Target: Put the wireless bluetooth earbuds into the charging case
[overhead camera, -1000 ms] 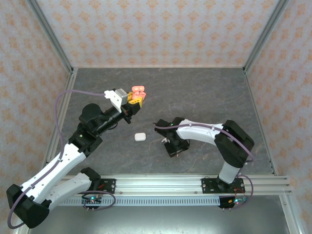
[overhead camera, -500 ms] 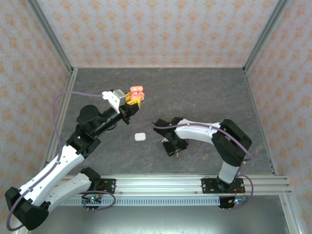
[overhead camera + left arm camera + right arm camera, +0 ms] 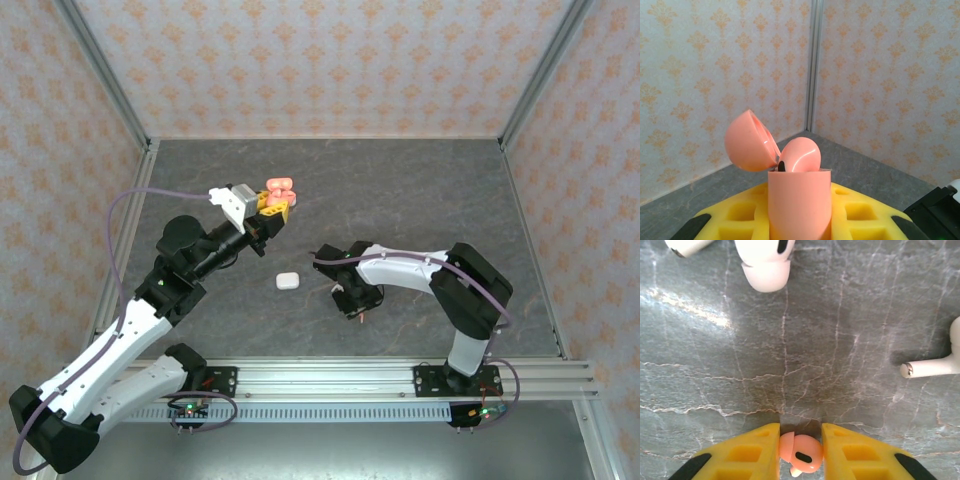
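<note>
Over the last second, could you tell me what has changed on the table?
The right gripper shifted slightly left and closed on the pink earbud. The left gripper, holding the open pink case, edged slightly left. The white case stayed put.

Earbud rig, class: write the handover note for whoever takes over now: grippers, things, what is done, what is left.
Left gripper: shut on the open pink case, held above the table; one pink bud seems seated inside.
Right gripper: closed on the second pink earbud, down at the table.
White earbuds and a white case lie on the table.
Left to do: lift that bud, seat it in the pink case.
</note>
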Available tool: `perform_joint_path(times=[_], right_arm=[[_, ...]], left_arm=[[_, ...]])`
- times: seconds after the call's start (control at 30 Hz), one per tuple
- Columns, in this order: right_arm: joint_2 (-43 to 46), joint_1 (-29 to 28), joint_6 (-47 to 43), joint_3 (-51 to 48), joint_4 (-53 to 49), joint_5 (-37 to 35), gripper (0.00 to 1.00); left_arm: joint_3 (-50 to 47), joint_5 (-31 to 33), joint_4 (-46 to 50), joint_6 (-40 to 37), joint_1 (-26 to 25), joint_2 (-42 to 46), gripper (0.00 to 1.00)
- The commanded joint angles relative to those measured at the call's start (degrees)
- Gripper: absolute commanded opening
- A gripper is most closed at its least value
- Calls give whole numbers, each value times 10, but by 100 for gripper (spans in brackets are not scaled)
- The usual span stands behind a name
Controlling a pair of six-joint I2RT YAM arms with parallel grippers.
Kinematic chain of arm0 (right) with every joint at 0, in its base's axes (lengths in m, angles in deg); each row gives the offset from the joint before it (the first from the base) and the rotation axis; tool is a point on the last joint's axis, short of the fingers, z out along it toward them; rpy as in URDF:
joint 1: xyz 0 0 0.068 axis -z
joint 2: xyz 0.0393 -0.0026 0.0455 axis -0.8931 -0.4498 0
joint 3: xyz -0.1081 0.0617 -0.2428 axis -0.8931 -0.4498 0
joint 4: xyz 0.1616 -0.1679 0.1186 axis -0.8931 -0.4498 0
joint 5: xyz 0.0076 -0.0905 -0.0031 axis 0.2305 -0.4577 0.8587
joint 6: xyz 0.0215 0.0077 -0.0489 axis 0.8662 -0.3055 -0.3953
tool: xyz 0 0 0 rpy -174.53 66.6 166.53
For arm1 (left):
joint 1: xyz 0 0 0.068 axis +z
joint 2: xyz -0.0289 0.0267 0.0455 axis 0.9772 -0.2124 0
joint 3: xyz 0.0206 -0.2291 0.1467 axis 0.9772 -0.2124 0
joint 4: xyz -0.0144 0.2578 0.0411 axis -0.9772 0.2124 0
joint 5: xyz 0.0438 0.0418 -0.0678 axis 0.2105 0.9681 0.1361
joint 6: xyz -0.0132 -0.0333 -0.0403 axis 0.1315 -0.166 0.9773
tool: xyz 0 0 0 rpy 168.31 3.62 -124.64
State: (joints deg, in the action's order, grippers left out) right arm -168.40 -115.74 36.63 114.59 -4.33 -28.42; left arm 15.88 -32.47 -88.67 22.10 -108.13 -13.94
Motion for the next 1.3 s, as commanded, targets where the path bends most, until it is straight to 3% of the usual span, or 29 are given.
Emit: perform_joint_path(times=[0.0,0.2,0.37,0.8,1.0,1.27], right_arm=[[2,0,1,5,-13,-21,23],[37,0,-4,10,-1,-34,22],[115,5,-15,21,28,-47,22],[328,53,-50,104,213,-40,23],[333,54,-100,176,292,-16,23],[298,47,-132,237,324,18,23]], left_arm=[[3,12,-6,-14,-3,10,0],[1,10,-10,-11,-3,11,0],[2,4,-23,-3,-3,4,0],[3,-33,-84,31,-3,-29,0],[0,-48,-111,48,-3,-46,0],[-1,-63,-128,61,-3,-63,0]])
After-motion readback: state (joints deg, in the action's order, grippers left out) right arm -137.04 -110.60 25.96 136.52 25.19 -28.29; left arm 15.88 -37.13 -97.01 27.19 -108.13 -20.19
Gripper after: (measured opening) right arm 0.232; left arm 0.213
